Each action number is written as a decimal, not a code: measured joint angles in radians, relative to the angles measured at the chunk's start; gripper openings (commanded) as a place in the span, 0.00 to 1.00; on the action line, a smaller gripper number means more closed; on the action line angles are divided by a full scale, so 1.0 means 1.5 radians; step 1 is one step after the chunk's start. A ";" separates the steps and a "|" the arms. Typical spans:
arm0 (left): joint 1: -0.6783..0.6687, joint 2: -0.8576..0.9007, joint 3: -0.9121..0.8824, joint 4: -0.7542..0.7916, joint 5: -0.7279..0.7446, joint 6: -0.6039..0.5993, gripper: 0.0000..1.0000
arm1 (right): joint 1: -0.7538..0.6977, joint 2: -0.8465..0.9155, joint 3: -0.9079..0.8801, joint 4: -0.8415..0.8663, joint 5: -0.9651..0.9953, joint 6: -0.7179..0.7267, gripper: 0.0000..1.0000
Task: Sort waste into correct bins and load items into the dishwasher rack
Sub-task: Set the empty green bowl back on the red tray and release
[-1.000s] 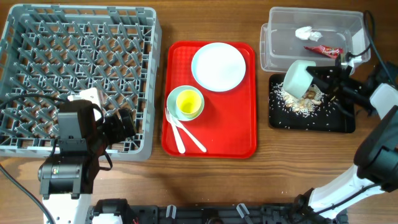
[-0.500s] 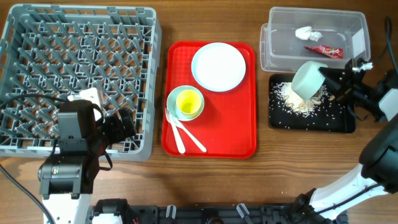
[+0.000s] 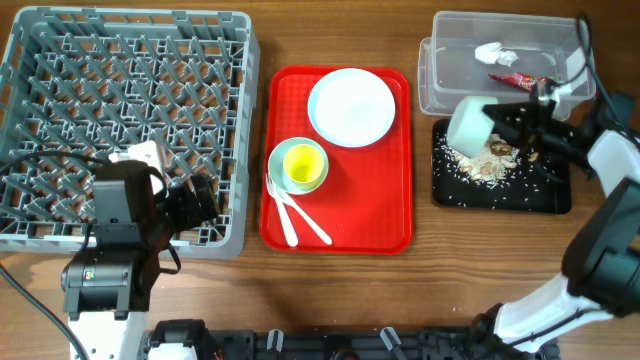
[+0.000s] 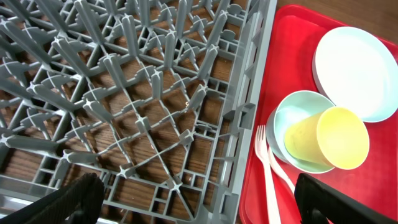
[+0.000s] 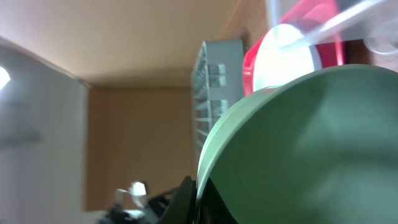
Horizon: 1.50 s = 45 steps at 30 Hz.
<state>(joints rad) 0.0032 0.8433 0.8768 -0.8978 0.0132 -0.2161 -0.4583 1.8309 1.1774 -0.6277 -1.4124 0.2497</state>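
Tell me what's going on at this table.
The right hand grips a pale green bowl, tipped over the black tray where rice and brown scraps lie. The left hand hangs open over the grey rack, holding nothing. A tissue and red wrapper sit in the clear tub. The plate, a second bowl holding the yellow cup, and two white utensils wait on the red tray.

1 red tray [image 3: 385, 205] | flat on wood table [image 3: 330, 285]; near ctr
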 measured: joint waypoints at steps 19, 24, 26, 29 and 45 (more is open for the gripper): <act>0.000 0.000 0.000 0.001 0.000 0.000 1.00 | 0.464 -0.171 0.000 -0.125 0.580 -0.126 0.04; 0.000 0.000 0.000 0.001 0.000 0.000 1.00 | 0.564 -0.140 0.000 -0.117 0.713 -0.128 0.04; 0.000 0.000 0.000 0.001 0.000 0.000 1.00 | 0.590 -0.119 -0.001 -0.102 0.741 -0.128 0.04; 0.000 0.000 0.000 0.001 0.000 0.000 1.00 | 0.616 -0.089 -0.001 -0.090 0.761 -0.125 0.04; 0.000 0.000 0.000 0.002 0.000 0.000 1.00 | 0.642 -0.046 0.000 -0.102 0.774 -0.079 0.44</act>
<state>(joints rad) 0.0032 0.8433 0.8772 -0.8948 0.0132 -0.2161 0.5053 1.7622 1.1770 -0.7811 -0.2520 0.1314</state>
